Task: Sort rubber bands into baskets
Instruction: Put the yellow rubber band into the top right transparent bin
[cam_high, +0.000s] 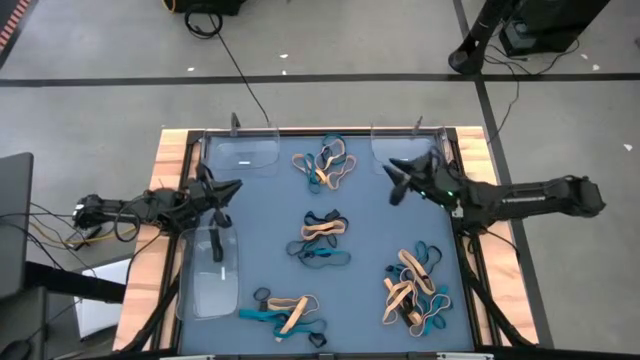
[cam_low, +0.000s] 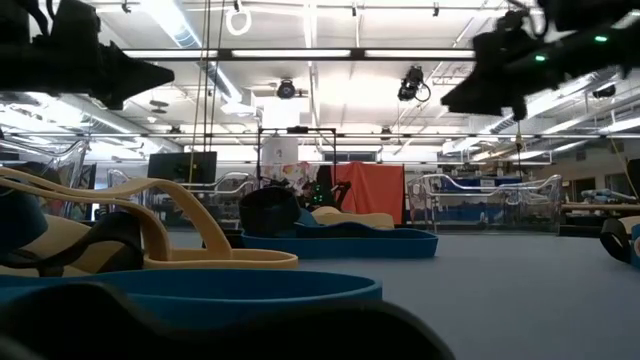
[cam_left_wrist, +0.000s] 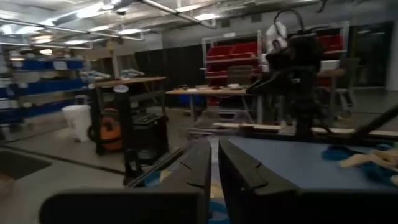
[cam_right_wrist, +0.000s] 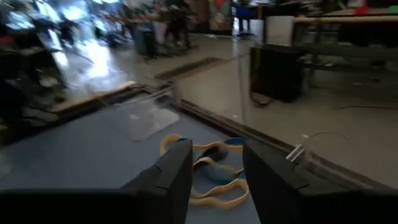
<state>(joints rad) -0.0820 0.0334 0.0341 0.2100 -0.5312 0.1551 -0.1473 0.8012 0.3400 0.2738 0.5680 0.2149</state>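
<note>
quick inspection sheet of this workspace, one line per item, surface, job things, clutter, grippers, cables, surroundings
surface: blue-grey mat in a wooden-edged frame.
job's things: rubber bands in four loose piles, top centre, middle, bottom left, bottom right; three clear baskets, top left, top right, left edge, no bands seen in them.
clutter: nothing seen.
grippers: left gripper above the mat near the left basket, fingers almost together, empty; right gripper near the top right basket, fingers apart, empty.
cables: black cables on the floor, more wiring beside the left arm.
surroundings: grey floor, shelving and benches beyond.
</note>
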